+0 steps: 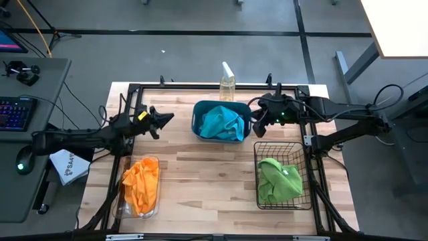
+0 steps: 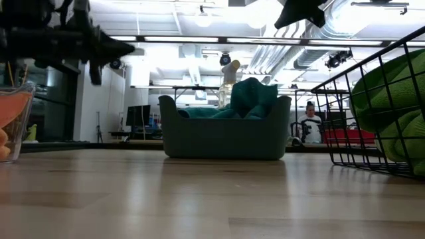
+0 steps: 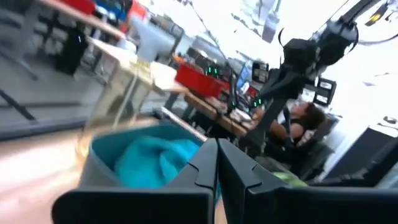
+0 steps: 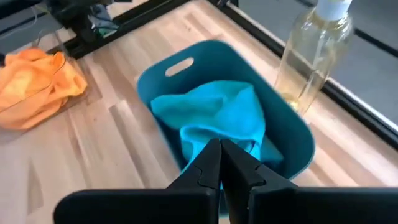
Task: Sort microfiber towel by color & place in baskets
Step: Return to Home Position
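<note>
Turquoise towels (image 1: 222,123) lie heaped in the teal tub (image 1: 198,115) at the table's far middle. Orange towels (image 1: 140,184) fill the clear bin (image 1: 155,164) at the near left. Green towels (image 1: 279,179) lie in the black wire basket (image 1: 284,148) at the near right. My left gripper (image 1: 168,118) hangs shut in the air left of the tub. My right gripper (image 1: 255,127) hangs shut just right of the tub's right rim. Neither holds anything.
A clear spray bottle (image 1: 227,84) stands just beyond the tub at the table's far edge. Bare wood lies between the three containers in the table's middle and near part. A person (image 2: 309,119) sits in the room behind the table.
</note>
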Controlling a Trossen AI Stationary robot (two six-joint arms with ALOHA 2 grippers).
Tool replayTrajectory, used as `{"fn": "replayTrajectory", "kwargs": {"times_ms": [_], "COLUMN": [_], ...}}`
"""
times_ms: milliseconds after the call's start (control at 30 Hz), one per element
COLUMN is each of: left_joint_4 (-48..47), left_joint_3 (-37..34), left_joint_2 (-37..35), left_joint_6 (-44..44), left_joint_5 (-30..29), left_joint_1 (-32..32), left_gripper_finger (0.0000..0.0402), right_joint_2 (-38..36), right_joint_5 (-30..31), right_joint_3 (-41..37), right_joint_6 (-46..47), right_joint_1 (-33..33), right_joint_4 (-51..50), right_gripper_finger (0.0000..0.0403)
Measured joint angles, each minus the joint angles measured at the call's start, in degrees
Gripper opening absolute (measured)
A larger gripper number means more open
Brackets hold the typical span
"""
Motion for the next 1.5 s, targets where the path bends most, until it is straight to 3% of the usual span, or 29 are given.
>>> {"fn": "replayTrajectory", "kwargs": {"times_ms": [233,500,700,867,967,1100,1367,1500], "left_joint_4": [-1.8,-3.98,-4.6,-4.6,-4.6,-4.6,-5.23,-7.59], "left_joint_3": [-3.65,-3.63,-3.63,-3.63,-3.63,-3.63,-3.59,-3.59], "left_joint_2": [-5.25,-11.04,-11.84,-11.84,-11.82,-11.8,-11.96,-14.5], "left_joint_6": [-2.55,-0.35,-0.25,-0.2,-0.19,-0.19,-0.19,-0.17], "left_joint_5": [-0.02,-3.03,-3.0,-2.93,-2.93,-2.91,-2.89,-2.89], "left_joint_1": [-2.48,-2.88,-2.91,-2.91,-2.89,-2.91,-2.91,-2.91], "left_gripper_finger": [0.0,0.0,0.0,0.0,0.0,0.0,0.0,0.0], "right_joint_2": [-0.1,-4.03,-18.84,-31.87,-36.59,-40.47,-46.67,-49.06], "right_joint_5": [-4.27,-1.75,6.79,7.82,8.54,7.36,-12.57,-14.69], "right_joint_3": [0.0,-0.74,-17.11,-34.95,-43.16,-50.56,-58.44,-61.77], "right_joint_6": [1.07,7.05,21.11,24.66,20.61,13.22,3.91,0.45], "right_joint_1": [0.0,6.81,17.38,21.27,18.92,11.06,-7.46,-10.59], "right_joint_4": [-2.75,-11.93,-5.55,11.91,25.46,37.73,50.06,54.4], "right_gripper_finger": [0.0001,0.0,0.0,0.0,0.0,0.0,0.0,0.0]}}
